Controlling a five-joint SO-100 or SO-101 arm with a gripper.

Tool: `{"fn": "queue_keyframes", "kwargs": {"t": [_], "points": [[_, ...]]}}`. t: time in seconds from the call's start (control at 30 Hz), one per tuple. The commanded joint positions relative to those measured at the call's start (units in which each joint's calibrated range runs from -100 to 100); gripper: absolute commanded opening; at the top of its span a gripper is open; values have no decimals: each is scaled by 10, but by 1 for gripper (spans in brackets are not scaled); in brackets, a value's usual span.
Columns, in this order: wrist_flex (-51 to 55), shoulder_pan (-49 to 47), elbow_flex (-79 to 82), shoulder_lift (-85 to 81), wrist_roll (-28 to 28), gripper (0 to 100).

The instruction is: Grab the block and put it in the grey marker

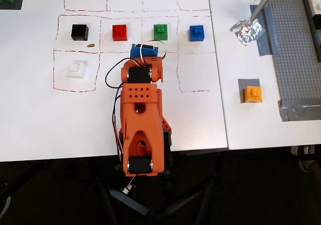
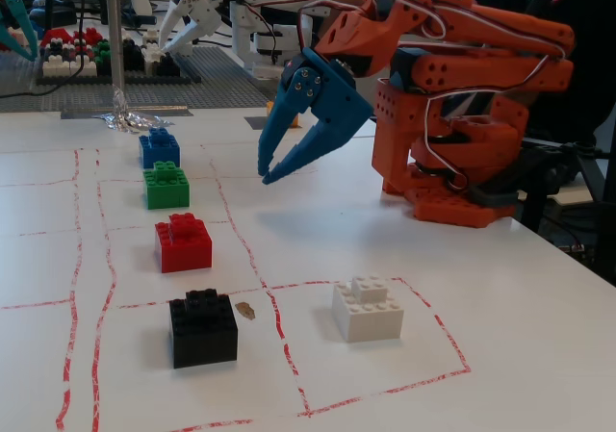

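The orange-yellow block (image 1: 252,93) sits on the grey marker (image 1: 241,84), a small square tape patch right of the white sheet in the overhead view. My blue gripper (image 1: 143,51) is far to its left, folded back over the red-lined grid and holding nothing. In the fixed view the gripper (image 2: 269,175) hangs above the table with its tips pointing down and nearly touching. The grey marker (image 2: 254,122) shows behind the gripper, and the block is mostly hidden there.
Black (image 1: 79,32), red (image 1: 119,32), green (image 1: 160,31) and blue (image 1: 196,32) cubes stand in a row of grid cells, with a white one (image 1: 76,68) below. Crumpled foil (image 1: 247,31), a dark tape strip (image 1: 269,34) and a grey baseplate (image 1: 296,59) lie at the right.
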Motion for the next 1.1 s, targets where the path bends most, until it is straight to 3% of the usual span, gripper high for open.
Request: {"fn": "queue_keyframes", "kwargs": {"t": [0.0,1.07], "points": [[-13,-36,-7,-37,-11,0],[-16,-35,49,-78,-10,0]]}}
